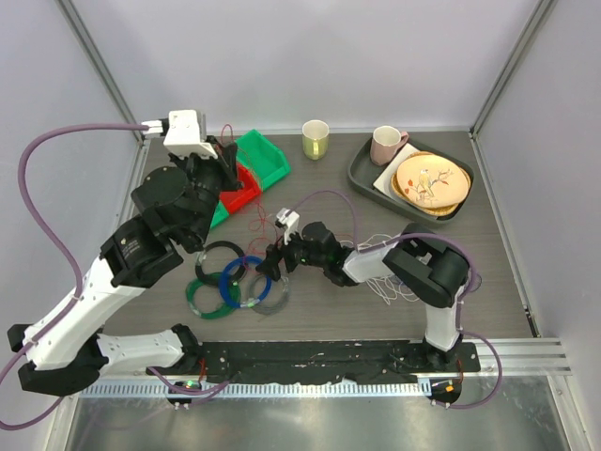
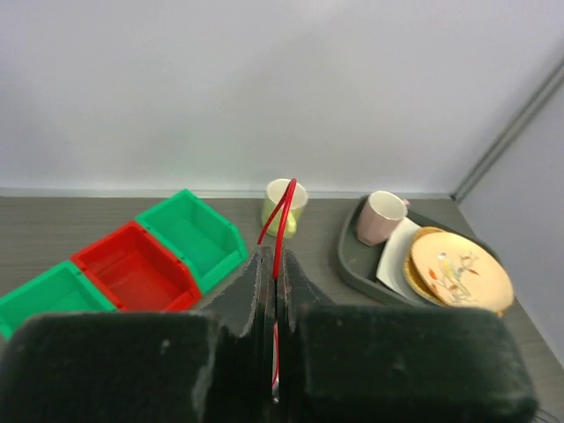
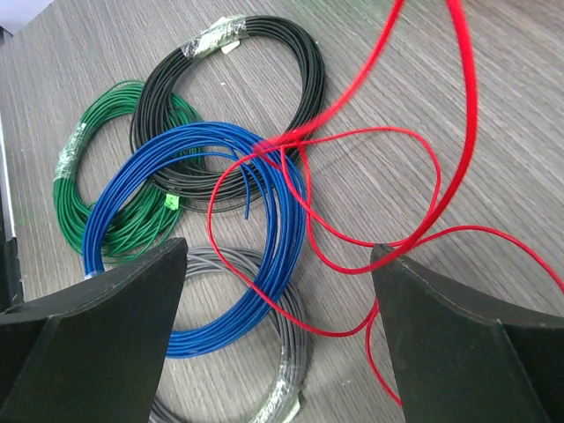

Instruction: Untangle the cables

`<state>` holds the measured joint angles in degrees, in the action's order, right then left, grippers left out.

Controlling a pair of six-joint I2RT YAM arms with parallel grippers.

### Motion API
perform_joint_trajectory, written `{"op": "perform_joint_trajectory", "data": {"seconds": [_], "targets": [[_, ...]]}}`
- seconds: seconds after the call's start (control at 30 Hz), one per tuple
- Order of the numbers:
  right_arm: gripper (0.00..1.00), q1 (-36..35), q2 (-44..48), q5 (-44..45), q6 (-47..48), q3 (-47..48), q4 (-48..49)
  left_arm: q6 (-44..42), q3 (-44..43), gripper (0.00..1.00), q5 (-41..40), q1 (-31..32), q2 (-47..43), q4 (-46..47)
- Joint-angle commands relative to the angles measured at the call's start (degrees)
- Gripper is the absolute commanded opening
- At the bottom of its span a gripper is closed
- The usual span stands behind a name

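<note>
Far left: my left gripper is over the row of bins, its jaws pressed together on a red wire. In the left wrist view the strand runs up out of the slit between the pads and arches forward. Below and beyond it lie a green bin, a red bin and a second green bin, side by side on the wooden table.

Centre left: four neat coils overlap on the table, namely a green coil, a black coil, a blue coil and a grey coil. The red wire trails from the bins down onto them; its loose loops cross the blue and black coils and spread onto the bare wood to their right.

Centre: my right gripper hangs just above the coils with its jaws spread wide and gripping nothing. In the right wrist view the red loops and the blue coil lie between its two pads.

Centre right: thin white wires lie in scribbly loops on the table beside and under my right arm, apart from the red one.

Back centre: a yellow-green mug stands alone. To its right a dark tray holds a pink mug and stacked orange plates.
</note>
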<state>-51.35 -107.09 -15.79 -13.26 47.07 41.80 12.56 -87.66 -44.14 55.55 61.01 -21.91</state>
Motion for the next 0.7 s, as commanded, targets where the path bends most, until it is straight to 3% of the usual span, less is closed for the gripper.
{"op": "perform_joint_trajectory", "data": {"seconds": [0.0, 0.17, 0.3, 0.37, 0.47, 0.57, 0.67], "targets": [[0.90, -1.47, -2.07, 0.94, -0.02, 2.33, 6.99, -7.87, -3.66, 0.00, -11.55, 0.17, -0.11, 5.37], [0.90, -1.73, 0.82, 5.83, 1.83, -3.29, 4.08, -20.98, -3.57, 0.00, -20.01, 0.00, -0.28, 16.53], [0.90, -1.73, 3.98, 13.56, -0.96, -8.74, -1.62, -22.84, -4.63, 0.00, -19.67, -3.24, -1.07, 19.53], [0.90, -1.65, 5.30, 15.52, -2.47, -12.25, -2.60, -21.70, -5.24, 0.00, -18.27, -5.09, -0.81, 18.84], [0.90, -1.12, 8.90, 23.07, -6.95, -15.25, -6.45, -15.23, -7.86, 0.00, -12.75, -10.09, 2.26, 9.22], [0.90, -0.77, 14.17, 27.56, -8.54, -16.22, -12.78, -6.79, -12.25, 0.00, -4.95, -21.92, 7.61, 0.33], [0.90, -0.77, 20.67, 30.20, -9.33, -17.09, -18.41, -2.55, -17.26, 0.00, 1.57, -29.76, 12.89, -4.44]]}}
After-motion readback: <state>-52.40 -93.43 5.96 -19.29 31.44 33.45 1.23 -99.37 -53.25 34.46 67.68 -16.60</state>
